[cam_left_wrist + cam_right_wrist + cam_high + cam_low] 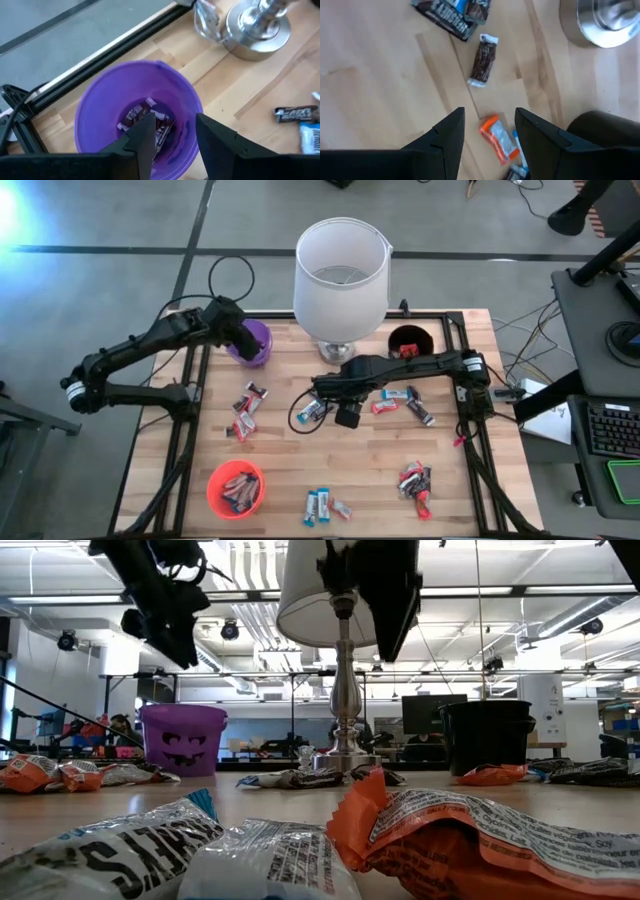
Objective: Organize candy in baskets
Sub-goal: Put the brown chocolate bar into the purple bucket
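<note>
The purple basket stands at the table's far left with dark brown candy lying in its bottom. My left gripper hangs open just above its mouth, nothing between the fingers. At the table's middle, in front of the lamp, my right gripper points down, open, over the wood. An orange-wrapped candy lies flat below its fingers, untouched, and a dark brown candy lies beyond. The black basket is at the far right and the orange basket at the near left, both holding candy.
A white lampshade on a metal base stands at the far middle, close to my right arm. Loose candy lies at the left, the right middle, the near right and the near middle. A black frame rims the table.
</note>
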